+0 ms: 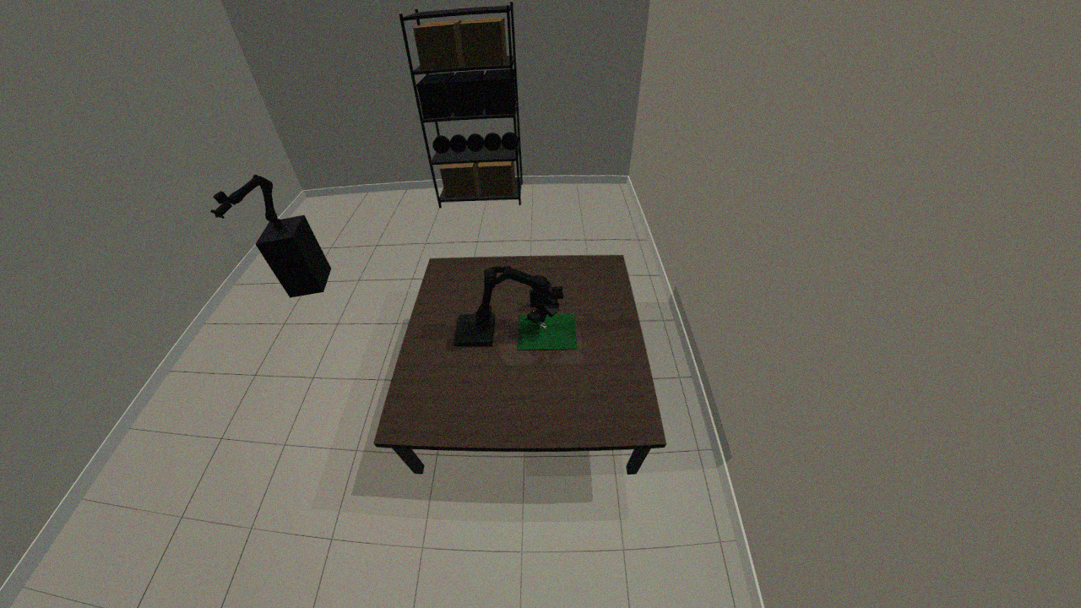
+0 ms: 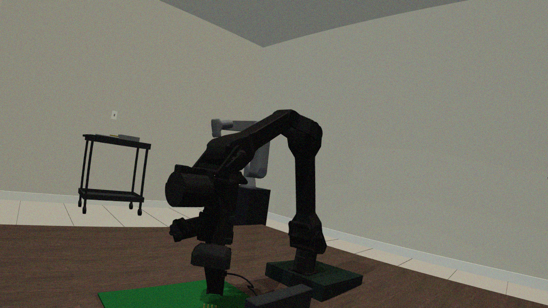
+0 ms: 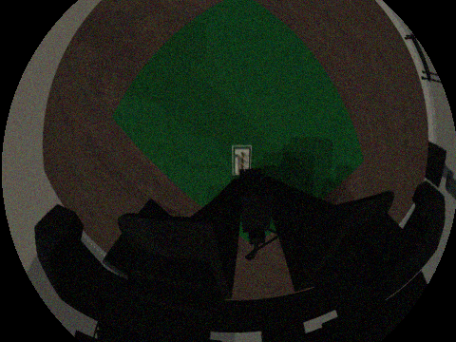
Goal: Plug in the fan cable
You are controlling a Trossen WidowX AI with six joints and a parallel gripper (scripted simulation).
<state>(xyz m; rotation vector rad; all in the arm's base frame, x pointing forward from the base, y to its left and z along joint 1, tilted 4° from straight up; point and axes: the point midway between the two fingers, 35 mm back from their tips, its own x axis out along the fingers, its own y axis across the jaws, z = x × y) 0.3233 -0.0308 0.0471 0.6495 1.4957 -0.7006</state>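
Observation:
The green board (image 1: 561,339) (image 2: 153,297) (image 3: 214,95) lies on the table. My gripper (image 1: 540,318) (image 2: 215,293) (image 3: 251,182) points down over it, shut on the black fan plug (image 3: 256,214), seen between the fingers in the wrist view. The dark cable (image 2: 240,275) (image 3: 266,246) trails from the plug. The four-pin header shows as a white-outlined rectangle (image 3: 241,148) with pins (image 2: 209,306) (image 3: 242,161), just beyond my fingertips in the wrist view. The plug is above the board, off the pins. Its lower end is hidden, and its exact height and alignment cannot be told.
A dark block (image 2: 278,297) stands near my arm's base (image 1: 474,331) (image 2: 314,277), on the brown table (image 1: 521,408) (image 2: 76,256). Away from the table are a wheeled cart (image 2: 111,195), a shelf rack (image 1: 475,157) and another arm on a pedestal (image 1: 293,257) (image 2: 251,206).

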